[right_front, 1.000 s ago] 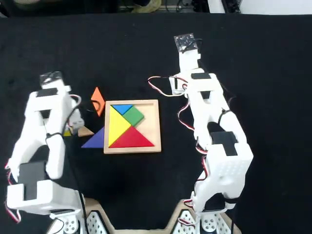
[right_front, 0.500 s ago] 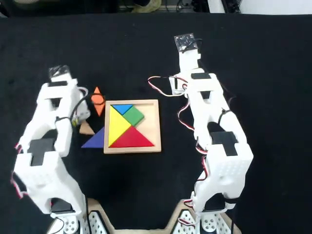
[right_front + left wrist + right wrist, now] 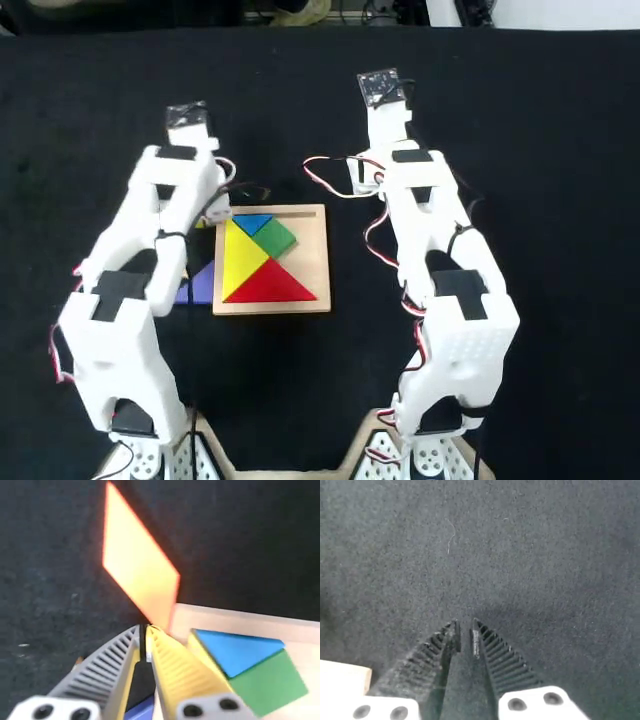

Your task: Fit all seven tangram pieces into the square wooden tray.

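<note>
Broadly, the black desk [image 3: 560, 200] carries two white arms and, near its middle, the square wooden tray [image 3: 312, 245]. The left arm [image 3: 150, 240] leans over the tray's far corner on its own side, while the right arm [image 3: 430, 230] stretches toward the desk's far edge, beside the tray. Four pieces already lie in the tray: a red triangle [image 3: 272, 285] along the near rim, a yellow triangle [image 3: 240, 262] against the left arm's side, a green square [image 3: 276, 238] and a blue triangle [image 3: 250, 222] by the far rim. The strip of wood on the right arm's side is bare. A purple triangle [image 3: 197, 290] lies on the desk, touching or just beside the tray's outer rim under the left arm. The left gripper [image 3: 145, 630] has its jaws shut on nothing by one tip of the orange parallelogram [image 3: 137, 565], which lies just outside the tray's far corner. The right gripper [image 3: 464, 635] hangs over bare desk, its jaws drawn together on nothing. The step in hand appears to be nudging the parallelogram on the desk. The next move likely calls for backing off and opening the jaws to grasp the parallelogram, turning the piece to match, and setting it flat.
</note>
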`<control>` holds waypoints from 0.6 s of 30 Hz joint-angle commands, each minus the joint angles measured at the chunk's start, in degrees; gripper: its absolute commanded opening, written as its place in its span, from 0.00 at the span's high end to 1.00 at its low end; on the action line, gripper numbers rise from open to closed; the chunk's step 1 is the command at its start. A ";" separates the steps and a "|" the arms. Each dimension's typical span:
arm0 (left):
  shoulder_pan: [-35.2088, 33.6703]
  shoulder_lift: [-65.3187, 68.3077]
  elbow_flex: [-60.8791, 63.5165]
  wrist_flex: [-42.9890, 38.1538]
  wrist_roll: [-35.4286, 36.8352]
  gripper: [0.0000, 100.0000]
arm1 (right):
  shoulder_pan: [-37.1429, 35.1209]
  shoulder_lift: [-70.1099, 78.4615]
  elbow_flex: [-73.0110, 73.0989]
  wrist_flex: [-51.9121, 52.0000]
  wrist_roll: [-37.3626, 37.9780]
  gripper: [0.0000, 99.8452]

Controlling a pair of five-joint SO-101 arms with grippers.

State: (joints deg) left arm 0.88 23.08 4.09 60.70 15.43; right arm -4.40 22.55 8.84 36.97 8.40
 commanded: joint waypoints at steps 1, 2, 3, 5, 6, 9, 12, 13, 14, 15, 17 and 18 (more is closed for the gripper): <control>-5.41 -4.13 -6.29 8.00 1.23 0.97 | -0.35 -0.57 -1.45 -0.79 0.70 0.95; -6.29 -5.54 -6.37 10.29 2.81 0.97 | -0.35 -0.57 -1.54 -0.79 0.70 0.95; -6.90 -7.30 -6.20 12.75 5.10 0.97 | -0.44 -0.57 -1.54 -0.79 0.70 0.95; -7.43 -11.34 -4.70 17.49 9.23 0.97 | -0.44 -0.57 -1.54 -0.79 0.70 0.95; -7.25 -13.54 -2.86 18.29 10.64 0.97 | -0.44 -0.57 -1.54 -0.79 0.70 0.95; -6.11 -21.10 7.52 15.38 13.63 0.97 | -0.44 -0.57 -1.36 -0.70 0.70 0.95; -6.11 -29.01 20.88 4.92 13.80 0.97 | -0.44 -0.57 -1.27 -0.62 0.70 0.95; -6.46 -31.82 25.19 0.79 13.71 0.97 | -0.44 -0.57 -1.27 -0.62 0.70 0.95; -6.99 -34.20 29.05 -2.73 13.63 0.97 | -0.44 -0.57 -1.27 -0.62 0.70 0.95; -7.34 -36.40 32.31 -5.54 12.84 0.97 | -0.44 -0.57 -1.27 -0.62 0.70 0.95; -7.96 -38.68 36.97 -10.02 10.20 0.96 | -0.44 -0.57 -1.27 -0.62 0.70 0.95; -7.96 -38.77 38.02 -10.55 9.41 0.94 | -0.44 -0.57 -1.27 -0.62 0.70 0.95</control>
State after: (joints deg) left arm -5.71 -9.89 34.77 57.89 27.74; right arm -4.40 22.55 8.84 36.97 8.40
